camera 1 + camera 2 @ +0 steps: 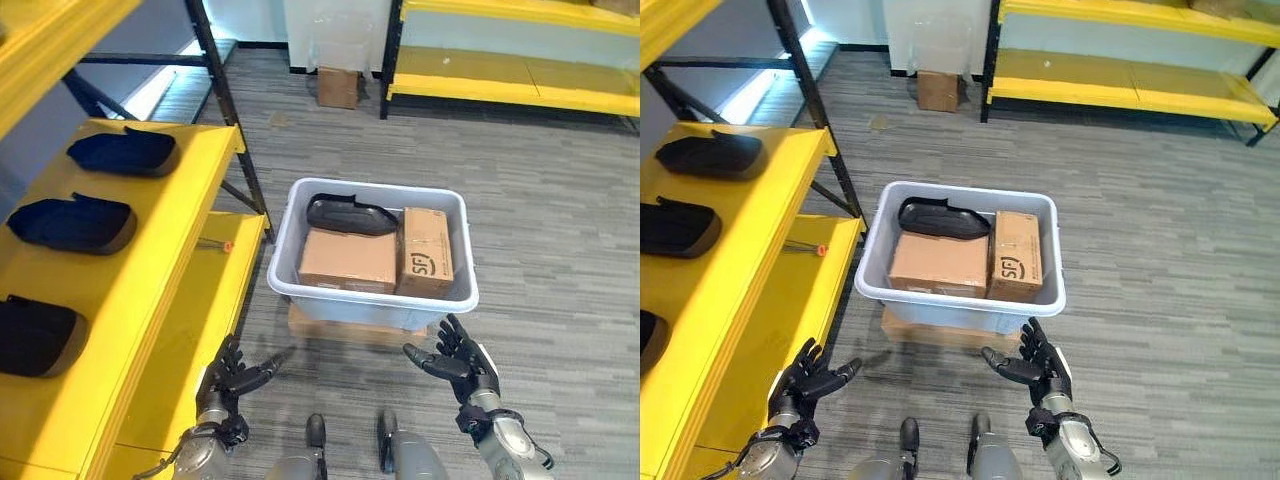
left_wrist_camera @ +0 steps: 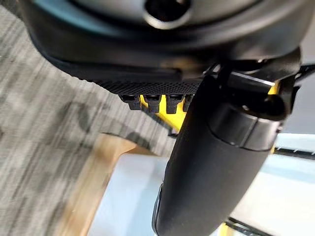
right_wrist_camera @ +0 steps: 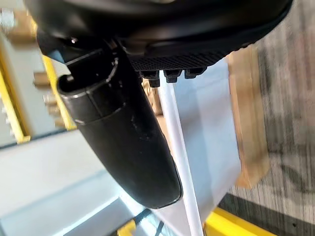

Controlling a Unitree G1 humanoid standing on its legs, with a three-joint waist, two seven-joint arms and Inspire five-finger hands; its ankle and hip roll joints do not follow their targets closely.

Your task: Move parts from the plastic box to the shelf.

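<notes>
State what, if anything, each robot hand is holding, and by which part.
Nothing is held. The left hand and right hand are both open and empty, short of the plastic box.

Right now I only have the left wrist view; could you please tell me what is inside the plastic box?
Observer: One black part lies at the far side of the plastic box, behind a flat brown carton; a second carton stands beside it.
Operator: Thank you. Has anything been placed yet?
Observer: Three black parts sit in a row on the yellow shelf at the robot's left.
Operator: And on the robot's right side?
Observer: The right hand is open and empty, just short of the box's near wall.
</notes>
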